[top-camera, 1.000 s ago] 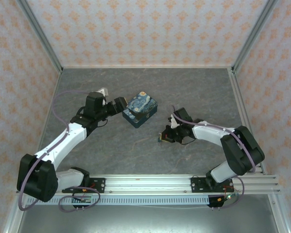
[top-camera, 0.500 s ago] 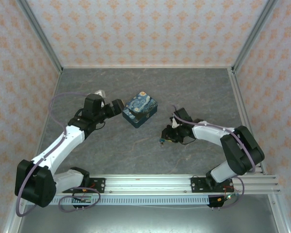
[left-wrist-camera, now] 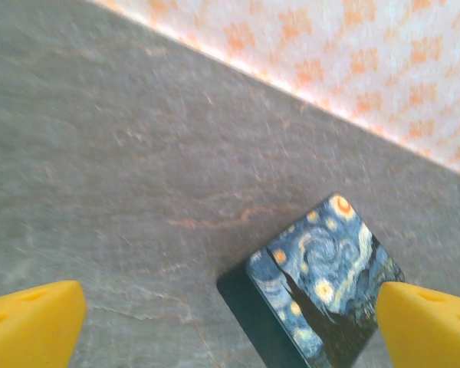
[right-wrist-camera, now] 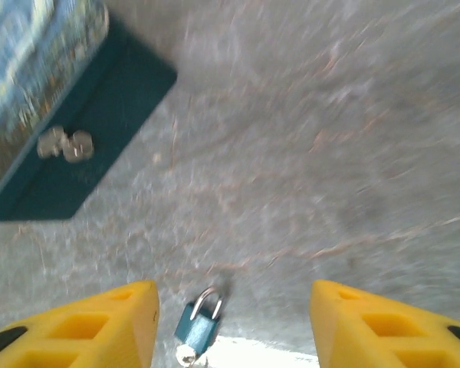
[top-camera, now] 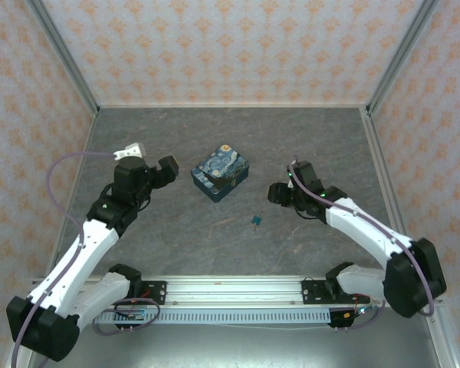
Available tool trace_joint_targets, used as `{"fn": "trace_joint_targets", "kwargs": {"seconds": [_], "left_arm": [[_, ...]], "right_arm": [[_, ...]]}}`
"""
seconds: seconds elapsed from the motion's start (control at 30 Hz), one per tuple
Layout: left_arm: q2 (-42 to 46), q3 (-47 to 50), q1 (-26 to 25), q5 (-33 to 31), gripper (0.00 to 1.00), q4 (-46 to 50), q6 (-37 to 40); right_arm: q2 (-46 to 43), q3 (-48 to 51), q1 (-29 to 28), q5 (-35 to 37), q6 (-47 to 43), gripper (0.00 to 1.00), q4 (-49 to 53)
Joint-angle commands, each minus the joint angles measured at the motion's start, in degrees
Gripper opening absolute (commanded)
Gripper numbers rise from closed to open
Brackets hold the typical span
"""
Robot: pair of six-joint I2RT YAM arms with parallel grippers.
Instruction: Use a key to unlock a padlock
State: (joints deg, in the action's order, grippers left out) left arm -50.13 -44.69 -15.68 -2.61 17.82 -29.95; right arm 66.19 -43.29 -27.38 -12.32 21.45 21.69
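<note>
The tiny teal padlock [top-camera: 256,221] lies flat on the grey table, apart from both grippers. In the right wrist view the padlock [right-wrist-camera: 198,326] has its thin shackle pointing away from me, and a small silvery piece, probably the key [right-wrist-camera: 185,355], sticks out of its lower end. My right gripper [top-camera: 276,192] hangs open above and to the right of the lock, and its yellow fingers [right-wrist-camera: 100,326] hold nothing. My left gripper [top-camera: 167,170] is open too, left of the tin.
The Starry Night tin [top-camera: 221,172] stands mid-table between the arms; the tin [left-wrist-camera: 322,284] is closed, and a metal clasp [right-wrist-camera: 65,144] shows on its dark teal side. Patterned walls enclose the table on three sides.
My right gripper has let go of the padlock and drawn back to the right, leaving the lock on the table. My left gripper has backed away leftward from the tin.
</note>
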Motion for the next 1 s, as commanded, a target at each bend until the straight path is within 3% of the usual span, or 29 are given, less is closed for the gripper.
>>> {"fn": "trace_joint_targets", "kwargs": {"seconds": [0.0,0.3,0.53,0.97], "left_arm": [[4.6,2.2,0.5,-10.5,0.99,0.9,2.7],[13.2,10.9,0.5,-23.1,1.0,-8.2,14.0],[10.3,14.6,0.4,-23.5,1.0,-10.9,19.8],[-1.2,19.2,0.6,-24.0,1.0,-18.7,23.2]], "right_arm": [[-6.7,-0.2,2.1,10.4,-4.1,0.61,0.5],[-16.9,6.1,6.7,16.3,-15.9,0.99,-6.5],[-16.1,13.1,7.6,24.1,-26.6,0.99,-17.8],[-1.2,21.8,16.6,16.6,-29.4,0.99,-41.4]]}}
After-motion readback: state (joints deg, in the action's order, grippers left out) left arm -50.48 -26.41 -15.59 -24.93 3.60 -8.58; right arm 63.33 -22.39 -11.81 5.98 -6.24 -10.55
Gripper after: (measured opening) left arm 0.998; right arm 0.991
